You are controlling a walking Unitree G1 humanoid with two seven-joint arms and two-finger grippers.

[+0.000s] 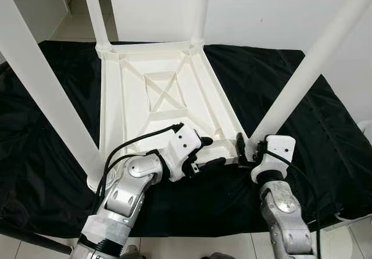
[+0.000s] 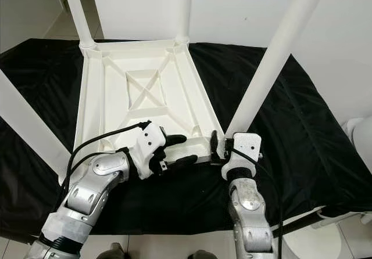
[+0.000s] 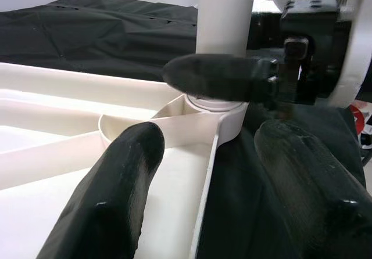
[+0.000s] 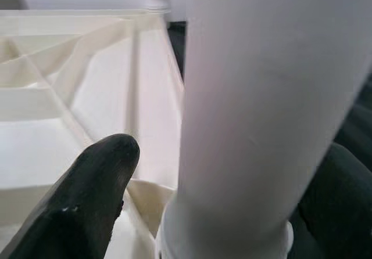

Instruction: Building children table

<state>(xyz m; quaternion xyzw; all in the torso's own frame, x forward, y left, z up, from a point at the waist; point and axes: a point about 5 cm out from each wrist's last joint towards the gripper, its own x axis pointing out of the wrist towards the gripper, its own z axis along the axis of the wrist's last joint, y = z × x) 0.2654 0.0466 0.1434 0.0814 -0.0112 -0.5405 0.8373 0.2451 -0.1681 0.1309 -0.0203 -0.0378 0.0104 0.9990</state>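
On the black cloth (image 1: 302, 119), the white children's table (image 1: 157, 96) lies upside down, ribbed underside up, four legs standing upward. The right claw (image 1: 247, 151) sits at the near right leg (image 1: 302, 79), fingers open around its base just above the corner socket. The left claw (image 1: 203, 154) straddles the table's near rim beside that corner, fingers (image 3: 116, 183) apart, one inside the frame, one outside.
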